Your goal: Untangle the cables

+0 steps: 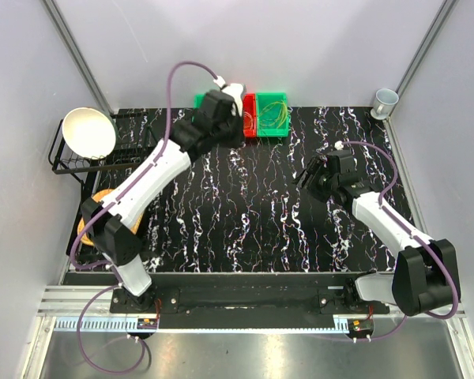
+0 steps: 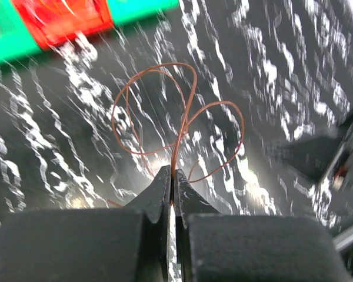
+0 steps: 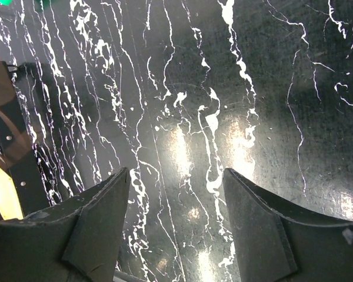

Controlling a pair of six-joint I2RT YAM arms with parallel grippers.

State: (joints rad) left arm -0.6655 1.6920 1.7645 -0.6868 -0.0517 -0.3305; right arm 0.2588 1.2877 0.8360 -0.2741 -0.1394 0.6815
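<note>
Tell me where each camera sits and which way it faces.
Top external: above and behind, looking down on the table; both arms show.
Left wrist: on the left arm, facing the red bin past the shut left gripper pinching an orange cable.
Right wrist: on the right arm, facing the table past the open right gripper.
Shared: top and left wrist both show the red bin.
</note>
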